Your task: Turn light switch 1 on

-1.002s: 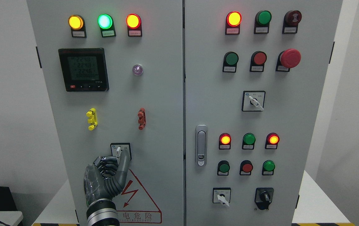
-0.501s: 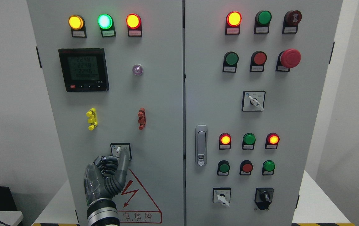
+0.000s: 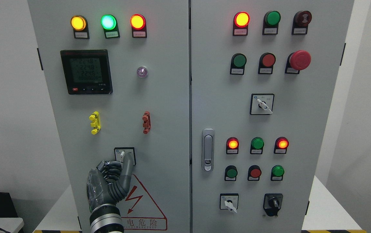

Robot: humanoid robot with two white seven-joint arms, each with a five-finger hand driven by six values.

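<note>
The left robot hand [image 3: 109,181] is curled, one finger extended onto the white lever of light switch 1 [image 3: 124,156], at 6 o'clock on the left door. The lever should be pushed sideways with steady, light pressure, contact kept at the tip so slipping is avoided.

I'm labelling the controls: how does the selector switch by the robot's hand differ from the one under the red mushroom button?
The left-door switch has its white lever pointing about straight up, with the left hand at it; the right-door switch has its lever tilted to the lower right and stands untouched. Both are square, black-framed plates with white levers.
</note>
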